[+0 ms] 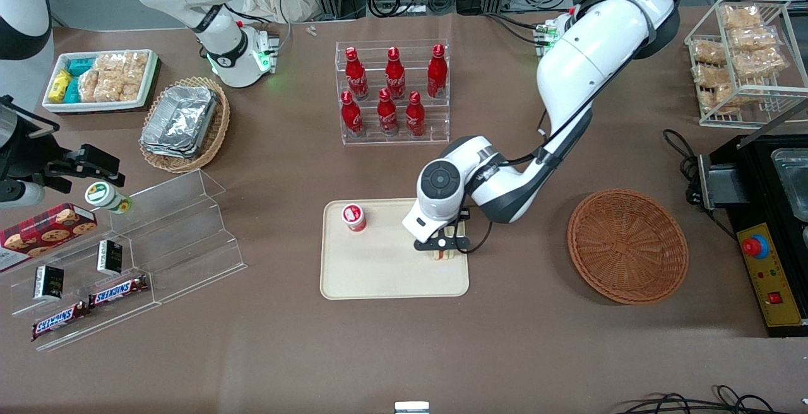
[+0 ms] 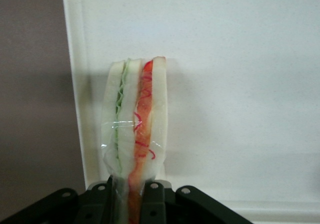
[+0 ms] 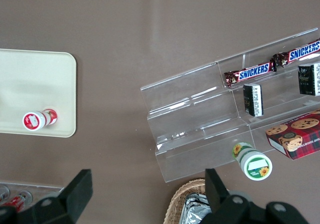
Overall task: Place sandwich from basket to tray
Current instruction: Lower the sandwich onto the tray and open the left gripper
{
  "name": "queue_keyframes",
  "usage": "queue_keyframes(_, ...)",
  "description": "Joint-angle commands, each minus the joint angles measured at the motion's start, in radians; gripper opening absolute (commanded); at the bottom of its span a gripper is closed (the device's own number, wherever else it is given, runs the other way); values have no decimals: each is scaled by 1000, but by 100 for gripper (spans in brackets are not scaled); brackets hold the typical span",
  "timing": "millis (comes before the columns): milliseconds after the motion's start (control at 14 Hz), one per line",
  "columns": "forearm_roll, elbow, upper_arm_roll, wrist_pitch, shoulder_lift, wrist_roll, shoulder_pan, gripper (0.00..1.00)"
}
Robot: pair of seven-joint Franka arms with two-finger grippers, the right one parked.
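The gripper was clamped on the sandwich, holding it on edge over the tray, close to the rim nearest the basket. Wrapped in film, it looked light, soft and crushable, best pinched across its bread faces. The tray's beige surface lay flat, with a small red-capped cup standing well apart.

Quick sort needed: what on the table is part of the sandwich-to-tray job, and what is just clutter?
Job:
- sandwich, held on edge by the gripper over the tray
- tray
- basket, nothing in it
- gripper, shut on the sandwich

Clutter:
- red-capped cup on the tray
- cola bottles in a clear rack
- foil trays
- Snickers bars
- cookie box
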Motion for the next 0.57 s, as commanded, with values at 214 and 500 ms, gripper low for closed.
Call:
queue_keyframes(214,16,32,2,-3,8,-20,14,100)
queue_keyframes(500,10,59,-2,-74,-114,-19,83,100)
